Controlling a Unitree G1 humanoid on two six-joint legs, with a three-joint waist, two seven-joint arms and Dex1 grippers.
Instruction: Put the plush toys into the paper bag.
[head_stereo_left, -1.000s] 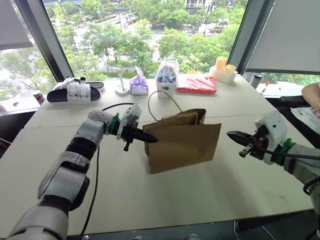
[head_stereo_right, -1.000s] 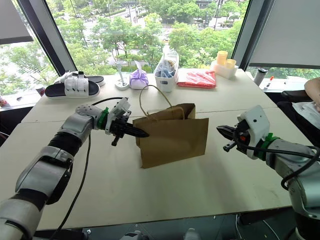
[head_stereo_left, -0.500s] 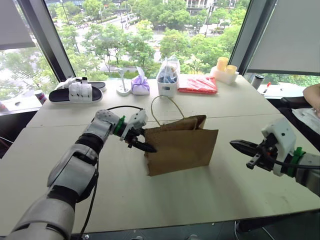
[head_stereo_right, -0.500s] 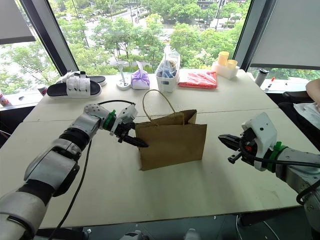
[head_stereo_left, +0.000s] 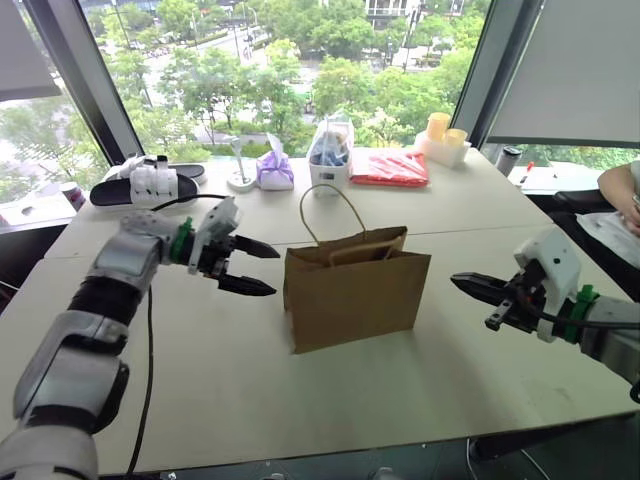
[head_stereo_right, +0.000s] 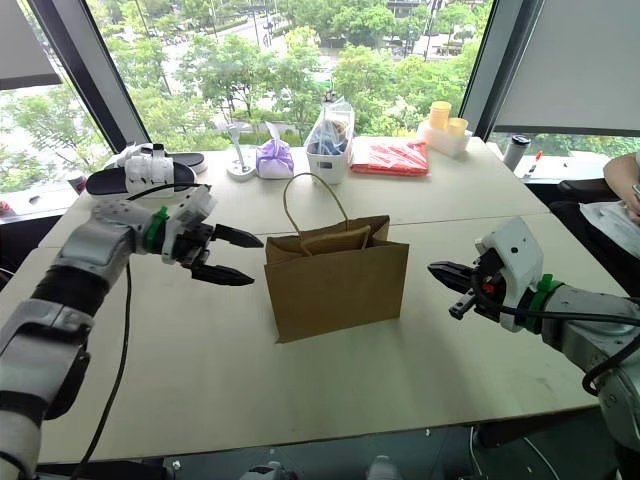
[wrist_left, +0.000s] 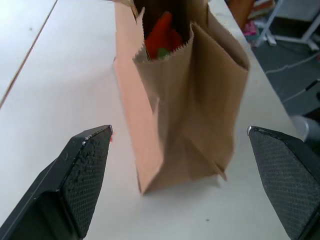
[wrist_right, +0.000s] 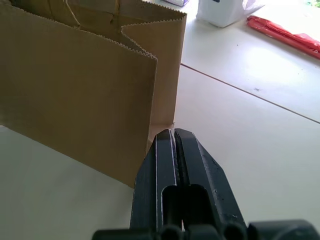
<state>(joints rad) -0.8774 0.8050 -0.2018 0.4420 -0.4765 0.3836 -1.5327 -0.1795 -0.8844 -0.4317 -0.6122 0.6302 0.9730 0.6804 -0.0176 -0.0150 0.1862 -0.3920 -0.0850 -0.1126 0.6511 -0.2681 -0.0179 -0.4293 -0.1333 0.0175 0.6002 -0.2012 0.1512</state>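
Observation:
The brown paper bag stands upright in the middle of the table, its cord handle arching up. Through its open top, in the left wrist view, an orange plush toy shows inside the bag with a bit of green plush beneath it. My left gripper hovers just left of the bag, pointing at its side, jaws wide open and empty; its fingers frame the bag. My right gripper is shut and empty, held off the bag's right side, its tip near the bag's corner.
Along the far edge by the window lie black-and-white slippers, a purple tied pouch, a clear plastic bag of blue items, a red packet and yellow cups. A person's arm shows at the right edge.
My left gripper has opened wide and drawn back leftward, away from the bag's side. The right gripper has stayed shut and in place.

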